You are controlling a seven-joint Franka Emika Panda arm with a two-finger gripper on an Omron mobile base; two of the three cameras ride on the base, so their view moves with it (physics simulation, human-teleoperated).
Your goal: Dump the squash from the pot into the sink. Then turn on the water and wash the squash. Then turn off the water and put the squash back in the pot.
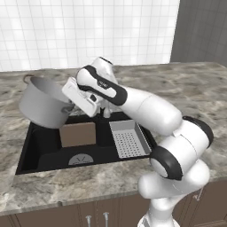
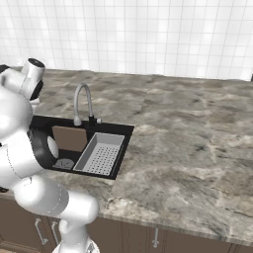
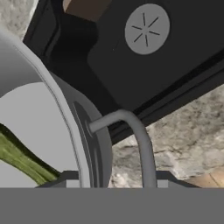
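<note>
You've got the pot [image 1: 44, 104] up off the counter [image 1: 195, 93], tilted, hanging over the back-left corner of the sink [image 1: 44, 155] in the left base view. The gripper [image 1: 77, 104] is at the pot's right rim, clamped on it by the look of things (the hand view has the rim wall running straight down between the tips, with the loop handle [image 3: 133, 140] just outside it). Jaws are wide apart, with the pot rim and the loop handle between them.

The squash [image 3: 19, 159] is inside the pot: in the hand view you see a green-yellow strip lying against the pale inner wall at lower left. Not dumped yet.

The sink basin is black, and the round grey drain [image 1: 80, 159] sits near its front edge. A brown board-like block [image 1: 78, 134] stands against the back wall of the basin, and the grey perforated strainer tray [image 1: 129, 139] sits in the right part of it. The faucet [image 2: 81, 104] arcs up behind the sink in the right base view; can't tell whether water is running, no stream visible.

The pot mouth faces up and toward the arm, its base out to the left.
</note>
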